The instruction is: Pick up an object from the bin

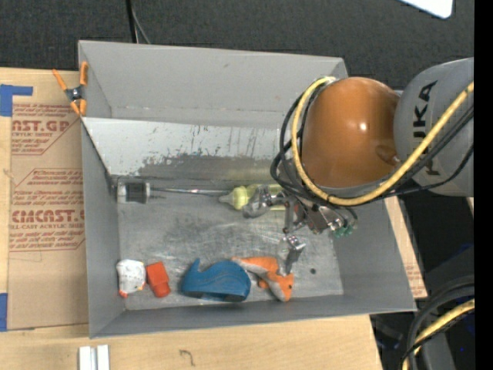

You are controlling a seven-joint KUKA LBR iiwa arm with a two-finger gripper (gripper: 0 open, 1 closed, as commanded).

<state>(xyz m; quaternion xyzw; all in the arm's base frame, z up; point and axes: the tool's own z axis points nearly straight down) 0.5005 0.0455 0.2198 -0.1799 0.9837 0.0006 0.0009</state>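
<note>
Low over the scuffed grey bin floor (192, 233), the gripper (291, 254) hangs just above an orange toy (271, 272) by the near wall, beside a blue toy (216, 281); open or closed, I cannot tell.

left to right along the front wall of the bin (231, 314): wad (130, 274), block (158, 280), whale toy (216, 281), fish toy (269, 274)
</note>
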